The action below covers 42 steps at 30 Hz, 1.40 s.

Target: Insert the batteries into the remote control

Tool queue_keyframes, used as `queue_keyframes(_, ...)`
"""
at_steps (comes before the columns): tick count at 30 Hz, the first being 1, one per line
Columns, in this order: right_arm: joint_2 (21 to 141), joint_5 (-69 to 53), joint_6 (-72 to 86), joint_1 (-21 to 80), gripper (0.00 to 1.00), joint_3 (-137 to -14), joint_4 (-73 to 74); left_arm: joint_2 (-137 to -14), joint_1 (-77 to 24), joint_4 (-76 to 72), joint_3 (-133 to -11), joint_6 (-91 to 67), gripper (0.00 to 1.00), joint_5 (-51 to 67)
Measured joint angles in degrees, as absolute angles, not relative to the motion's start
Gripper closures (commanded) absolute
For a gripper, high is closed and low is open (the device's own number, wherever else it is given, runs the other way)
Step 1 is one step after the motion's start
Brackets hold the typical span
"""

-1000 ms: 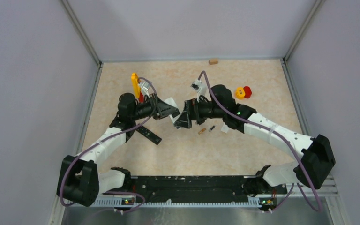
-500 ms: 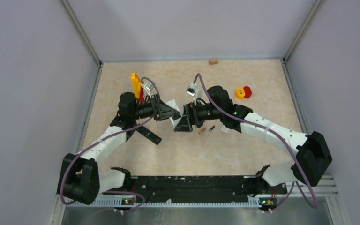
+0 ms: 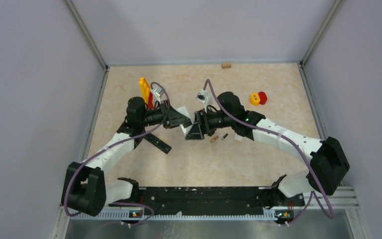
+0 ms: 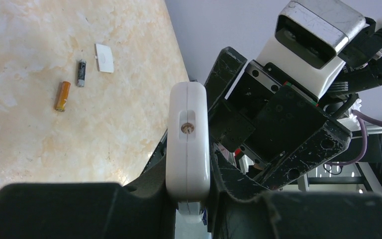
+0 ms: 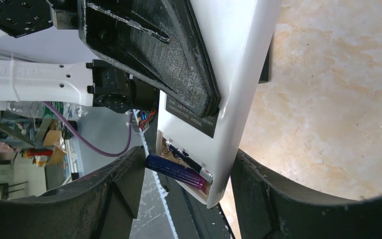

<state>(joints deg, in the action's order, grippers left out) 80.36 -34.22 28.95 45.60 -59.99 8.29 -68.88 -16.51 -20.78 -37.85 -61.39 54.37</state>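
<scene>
In the remote (image 5: pixel 238 74), dark battery (image 5: pixel 185 158) half-hidden

Bright, even light from above leaves only faint, soft shadows on the desk (image 3: pixel 199 164). The top view is sharp. In both wrist views the near fingers (image 4: pixel 54 209) are dark and blurred, and the white remote (image 5: pixel 238 74) glares mildly.

The remote (image 4: pixel 188 144) is glossy white with a black label panel on its back, and the dark battery beside the purple-blue one (image 5: pixel 176 170) in it has a silver end. The table (image 3: pixel 204 164) is beige, veined like pale marble, and carries an orange battery (image 4: pixel 62 95), a dark battery (image 4: pixel 81 73) with silver tips and a white cover (image 4: pixel 104 58). Also on it are a black remote (image 3: pixel 158 144), a yellow piece (image 3: pixel 143 87), a yellow ring (image 3: pixel 254 99) beside a red cap (image 3: pixel 263 97), and a tan block (image 3: pixel 226 65).
</scene>
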Motion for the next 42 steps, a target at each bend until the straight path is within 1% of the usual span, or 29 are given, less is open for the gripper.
queue_keyframes(7,80.5,-33.5,29.2,45.6,0.56,-60.0,8.8,-69.1,-16.5,-20.1,-37.9,-61.5,1.00,54.6)
queue_keyframes(13,80.7,-34.0,29.9,45.2,0.63,-60.0,9.0,-69.1,-16.5,-19.6,-38.6,-60.7,1.00,55.5)
queue_keyframes(17,80.8,-34.4,30.0,45.2,0.65,-60.0,8.9,-69.1,-16.4,-18.9,-38.8,-60.3,1.00,56.0)
queue_keyframes(18,80.8,-34.4,30.0,45.2,0.64,-60.0,8.8,-69.1,-16.4,-18.7,-39.0,-60.2,1.00,56.1)
queue_keyframes(19,80.8,-34.5,30.1,45.2,0.61,-60.0,8.7,-69.1,-16.4,-18.6,-39.1,-60.1,1.00,56.2)
queue_keyframes(23,80.8,-34.9,30.2,45.1,0.35,-60.0,8.1,-69.1,-16.2,-18.2,-39.4,-59.9,1.00,56.3)
queue_keyframes(26,80.8,-35.0,30.7,45.0,0.25,-60.0,7.4,-69.1,-16.2,-17.5,-39.6,-60.1,1.00,56.3)
queue_keyframes(30,78.9,-35.2,32.4,44.0,0.19,-57.7,4.8,-69.1,-15.6,-17.5,-39.6,-60.1,1.00,56.1)
queue_keyframes(36,72.4,-31.9,32.9,41.3,0.19,-55.0,5.6,-68.7,-13.4,-18.0,-39.6,-60.1,1.00,55.6)
queue_keyframes(39,68.6,-26.4,30.0,39.9,0.18,-54.9,8.3,-67.7,-11.7,-18.2,-39.2,-59.9,1.00,54.7)
queue_keyframes(42,66.3,-16.4,23.4,39.2,0.18,-55.0,13.6,-66.8,-9.3,-17.7,-38.2,-59.0,1.00,53.1)
